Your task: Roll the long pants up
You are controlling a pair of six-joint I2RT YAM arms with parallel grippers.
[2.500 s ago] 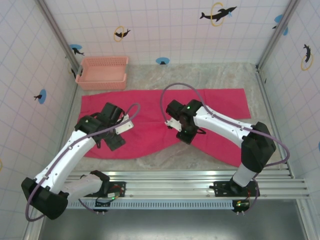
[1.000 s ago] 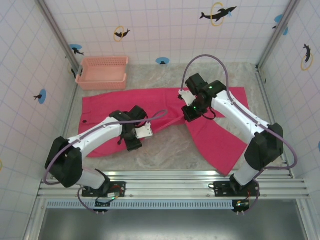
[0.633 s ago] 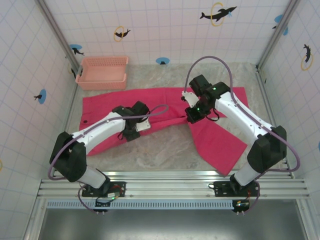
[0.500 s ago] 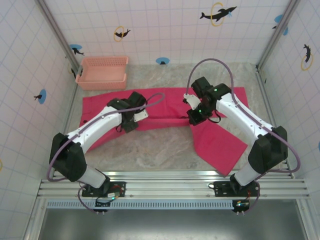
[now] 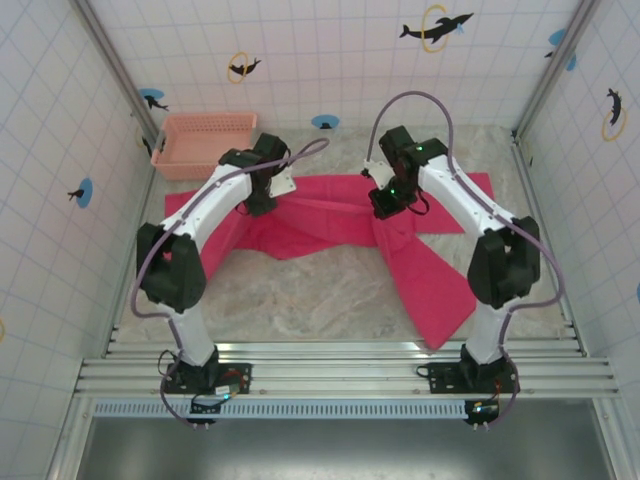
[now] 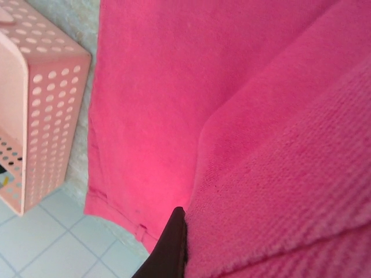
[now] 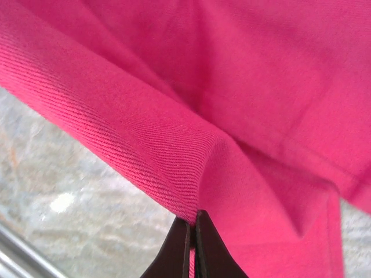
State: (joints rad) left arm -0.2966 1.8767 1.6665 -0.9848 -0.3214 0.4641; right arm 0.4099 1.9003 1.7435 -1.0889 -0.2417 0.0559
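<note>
Desk [image 5: 330, 290]: grey-beige, marbled stone-look top. The near middle is bare.

On it: bright magenta-pink soft cloth long pants [image 5: 325, 218], spread across the far half from left to right. The cloth is doubled over itself in places. One leg trails toward the near right edge. In the right wrist view a fold of the cloth [image 7: 261, 87] stands raised above the mottled surface [image 7: 58, 191].

Pale salmon-pink plastic mesh basket [image 5: 205, 162] sits at the far left, just beside the pants' left end. A thin strip of desk lies between them.
</note>
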